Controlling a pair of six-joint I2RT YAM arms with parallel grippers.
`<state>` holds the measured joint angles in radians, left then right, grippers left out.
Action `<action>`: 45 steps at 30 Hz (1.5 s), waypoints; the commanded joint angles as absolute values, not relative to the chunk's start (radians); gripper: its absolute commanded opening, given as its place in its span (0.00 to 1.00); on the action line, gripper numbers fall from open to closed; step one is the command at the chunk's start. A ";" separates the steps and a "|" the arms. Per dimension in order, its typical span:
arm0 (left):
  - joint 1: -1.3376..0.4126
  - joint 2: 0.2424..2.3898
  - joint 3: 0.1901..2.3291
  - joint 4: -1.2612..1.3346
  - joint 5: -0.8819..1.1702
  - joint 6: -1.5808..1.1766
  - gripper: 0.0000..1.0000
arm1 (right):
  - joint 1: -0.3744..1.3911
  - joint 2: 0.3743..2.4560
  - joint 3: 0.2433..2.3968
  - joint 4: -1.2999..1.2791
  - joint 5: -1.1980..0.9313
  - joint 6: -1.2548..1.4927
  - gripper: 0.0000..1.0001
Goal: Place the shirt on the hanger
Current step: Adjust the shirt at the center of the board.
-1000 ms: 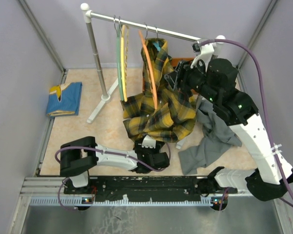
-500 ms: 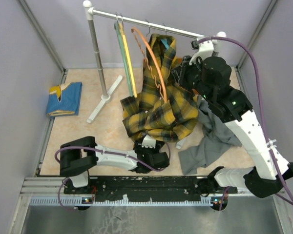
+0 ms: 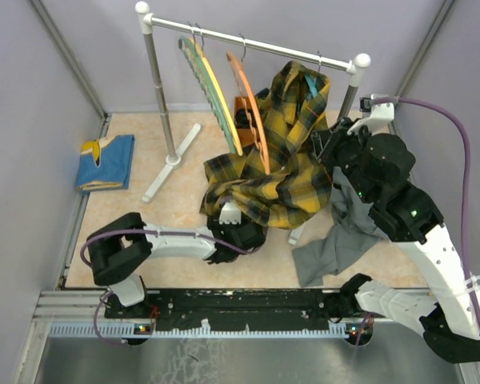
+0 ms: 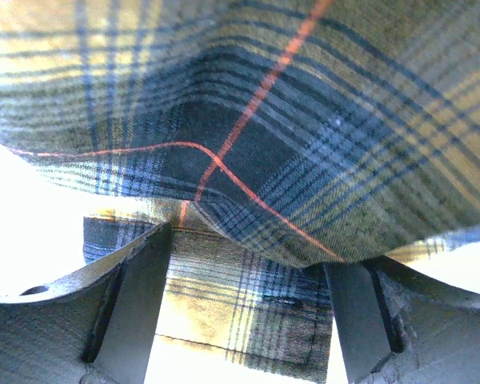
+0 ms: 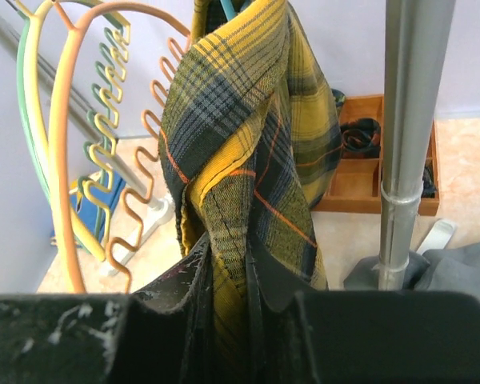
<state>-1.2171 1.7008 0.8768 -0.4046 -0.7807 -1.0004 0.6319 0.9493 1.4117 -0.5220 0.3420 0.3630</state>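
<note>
Right gripper (image 5: 228, 268) clamped on the shirt (image 5: 240, 128), left gripper (image 4: 246, 260) apart below: I should ease cloth slowly over the hanger (image 3: 312, 82).

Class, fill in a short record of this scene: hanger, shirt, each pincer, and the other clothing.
hanger: teal, hooked on the rail
shirt: yellow and black plaid, draped over the hanger
right pincer: shut on a fold of the shirt
left pincer: open, shirt fabric just above it
other clothing: grey garment; folded blue cloth
</note>
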 commanded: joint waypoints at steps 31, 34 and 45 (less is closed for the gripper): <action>-1.624 1.939 1.190 -1.328 -1.126 -1.745 0.99 | 0.626 0.882 1.324 -0.448 0.290 0.347 0.16; -1.720 1.993 1.231 -1.411 -1.160 -1.874 0.99 | 0.626 0.883 1.317 -0.452 0.292 0.342 0.17; -1.928 1.806 1.230 -1.123 -1.216 -1.621 0.99 | 0.626 0.884 1.302 -0.468 0.276 0.341 0.17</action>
<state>-1.9018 1.9713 1.2636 -1.1648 -1.0683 -1.4544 0.6319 0.8906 1.3136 -0.4686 0.2825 0.3588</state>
